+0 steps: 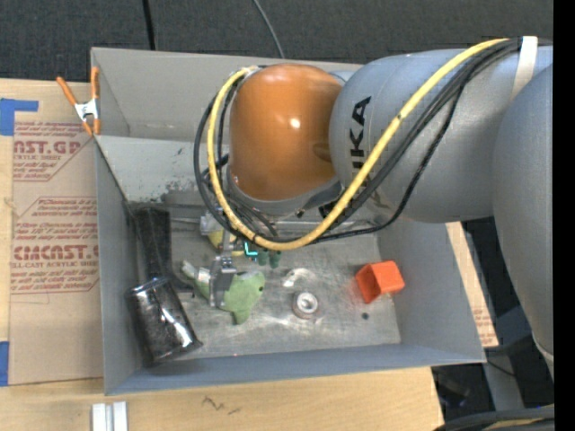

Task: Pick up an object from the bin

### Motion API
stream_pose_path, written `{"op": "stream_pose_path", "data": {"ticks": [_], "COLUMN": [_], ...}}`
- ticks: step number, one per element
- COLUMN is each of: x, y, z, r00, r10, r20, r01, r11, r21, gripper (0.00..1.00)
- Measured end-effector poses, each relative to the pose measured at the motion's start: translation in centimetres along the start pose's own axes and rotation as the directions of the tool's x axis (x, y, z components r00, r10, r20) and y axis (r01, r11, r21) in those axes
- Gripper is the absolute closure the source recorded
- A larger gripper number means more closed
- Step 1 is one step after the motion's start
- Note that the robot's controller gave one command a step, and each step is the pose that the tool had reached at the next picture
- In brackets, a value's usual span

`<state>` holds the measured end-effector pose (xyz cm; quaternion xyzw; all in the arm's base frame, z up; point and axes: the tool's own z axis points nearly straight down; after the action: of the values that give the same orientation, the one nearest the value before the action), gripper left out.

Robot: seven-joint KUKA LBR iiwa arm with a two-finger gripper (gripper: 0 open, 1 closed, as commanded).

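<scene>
Orange cover [283, 133] on the wrist blocks most of the tool, so honestly I can't tell whether the gripper [222, 281] is open or closed, or whether it's got anything pinched. What I can see is that its metal end is low in the bin [269, 362], down by the floor. It's touching or just about touching a pale green, flattish, floppy-looking piece [244, 296] near the middle of the floor. That green piece sits right against the gripper, on its view-right side and a bit nearer the front wall.

Other stuff around the gripper:
- a small silvery ring-shaped part [306, 303] to the view's right, just past the green piece
- an orange block [379, 279] further out the same way, well apart
- a small darker green bit [189, 269] just beside the gripper on the view's left
- a shiny black crinkly packet [162, 323] further left, with a long dark strip [151, 239] behind it along the left wall

Arm [449, 133] pose: the fat grey link comes in from the view's right, over the bin, and the wrist points down into it. Yellow and black cables [395, 142] run along the link and loop around the orange cover.

Writing: the grey link has "KA" in black capitals right next to the orange cover. There are more letters lower down, but the cables half hide them and I can't read them.
</scene>
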<state>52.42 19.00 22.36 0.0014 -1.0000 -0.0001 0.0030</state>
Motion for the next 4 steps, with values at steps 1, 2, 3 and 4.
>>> {"op": "stream_pose_path", "data": {"ticks": [1, 2, 3, 4], "x": [-0.2, -0.2, -3.3, -2.7], "y": [-0.1, -0.1, 0.4, 2.1], "z": [-0.3, -0.3, 3.6, 5.6], "r00": [1.0, 1.0, 0.997, 0.993], "r10": [0.003, 0.003, 0.072, 0.116], "r20": [0.007, 0.007, 0.015, 0.004], "r01": [-0.003, -0.002, -0.072, -0.116], "r11": [1.0, 1.0, 0.997, 0.993], "r21": [-0.001, -0.001, -0.005, 0.001], "gripper": [1.0, 1.0, 1.0, 1.0]}}
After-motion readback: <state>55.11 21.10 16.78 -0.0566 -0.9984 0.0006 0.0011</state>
